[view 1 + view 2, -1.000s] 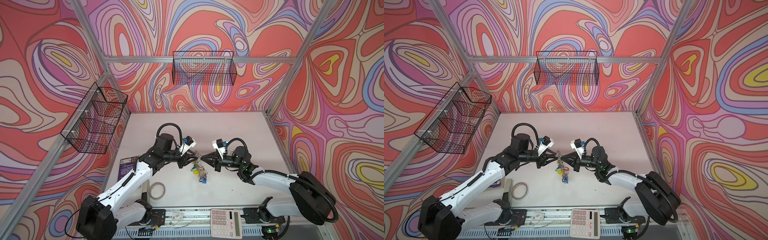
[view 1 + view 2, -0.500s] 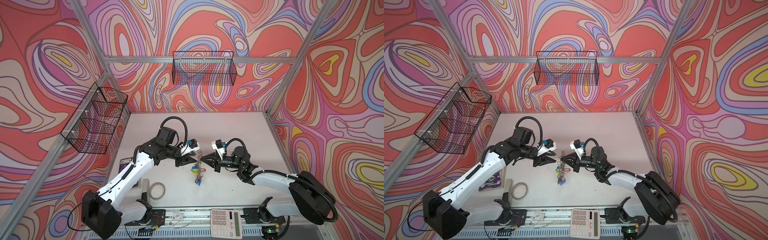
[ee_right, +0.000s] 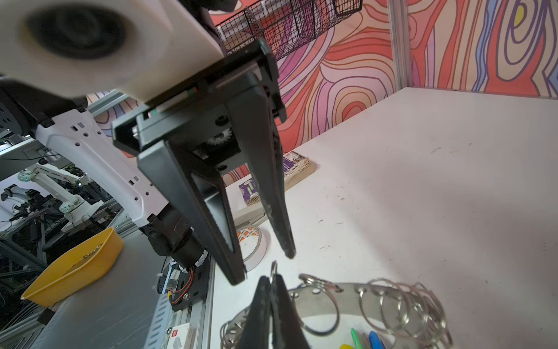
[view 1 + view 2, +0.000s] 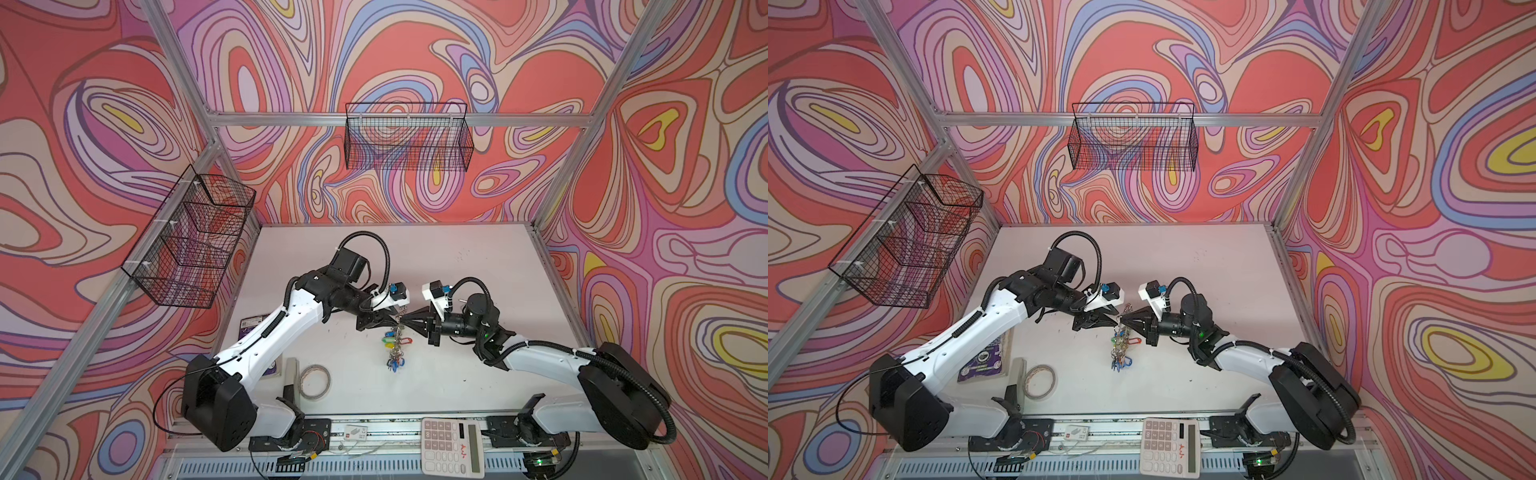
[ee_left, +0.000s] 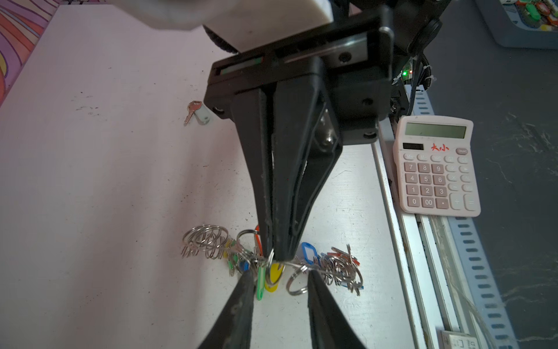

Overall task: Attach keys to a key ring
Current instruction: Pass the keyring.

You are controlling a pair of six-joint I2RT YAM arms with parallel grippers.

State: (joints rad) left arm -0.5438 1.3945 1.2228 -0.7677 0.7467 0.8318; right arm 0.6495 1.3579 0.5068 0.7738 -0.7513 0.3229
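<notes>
**Key ring (image 3: 347,291), partly loaded, held over the middle of the table (image 4: 478,257).**
Right end effector (image 5: 276,256) pressed together, pinching one small split ring on the key ring's rim. Left end effector (image 3: 264,267) spread, tips just beside that pinch, holding nothing. Several keys (image 4: 394,345) with blue, green, yellow and red tags hang from the ring: judged attached. Many rim rings show empty. One loose key (image 5: 193,110) with a pale tag lies on the table, apart from the ring: judged left to attach.

bright, even light; soft shadows on table (image 4: 457,257); wrist views distorted at edges, nearest white housing (image 3: 90,45) blurred.
</notes>
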